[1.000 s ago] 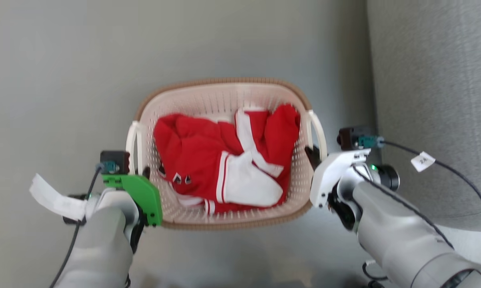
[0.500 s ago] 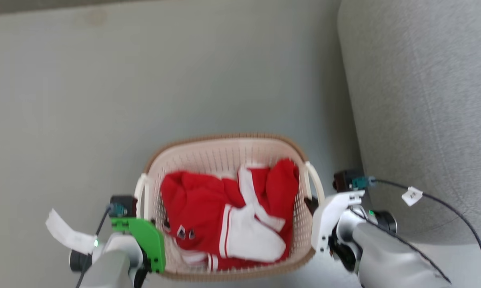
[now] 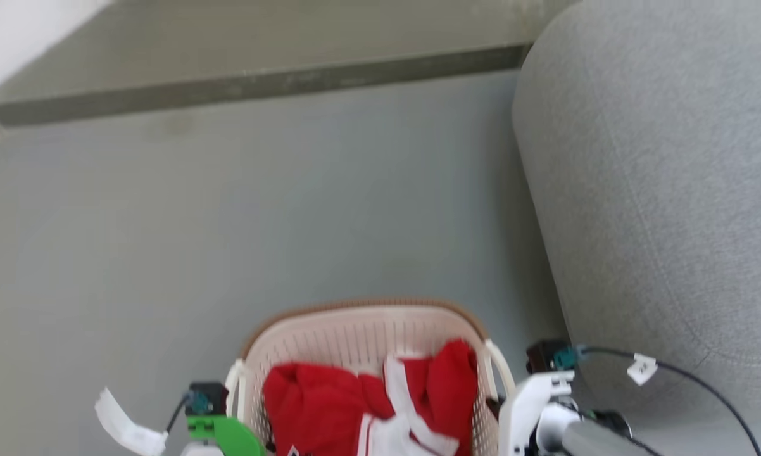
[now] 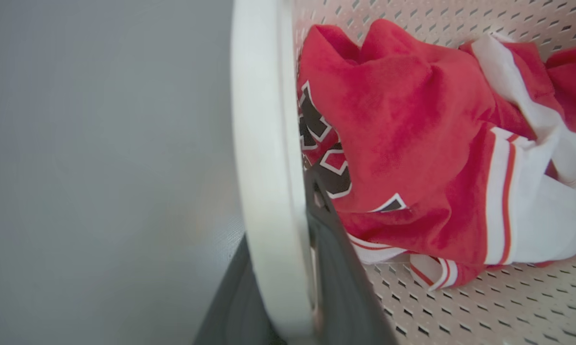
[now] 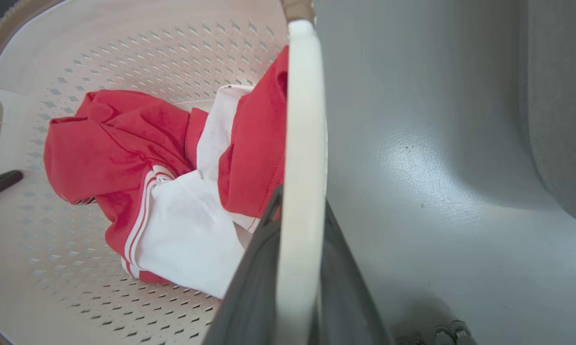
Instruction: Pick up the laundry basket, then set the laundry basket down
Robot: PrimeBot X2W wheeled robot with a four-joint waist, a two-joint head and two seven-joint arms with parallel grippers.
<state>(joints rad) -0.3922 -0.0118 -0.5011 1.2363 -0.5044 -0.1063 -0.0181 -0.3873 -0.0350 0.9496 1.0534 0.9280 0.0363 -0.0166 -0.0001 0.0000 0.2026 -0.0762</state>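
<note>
Near the robot, low in the head view, the basket [image 3: 368, 323] sits between the two grippers, over a smooth grey floor [image 3: 228, 221]; whether it touches the floor cannot be told. It is a rounded-rectangular tub of cream plastic, its walls and bottom pierced with rows of small diamond holes, under a brown woven-look rim [image 3: 361, 305]. Inside lies crumpled clothing [image 3: 330, 399]: soft red cloth with white panels, red-striped white trim and black lettering edged in white. The left gripper [image 4: 283, 239] is clamped on the basket's left handle [image 4: 264, 143], a smooth white loop, with one dark finger inside the basket and one outside. The right gripper [image 5: 301, 206] pinches the right handle [image 5: 302, 120] the same way. Right of the basket stands a rounded seat [image 3: 659, 190] in grey woven fabric.
</note>
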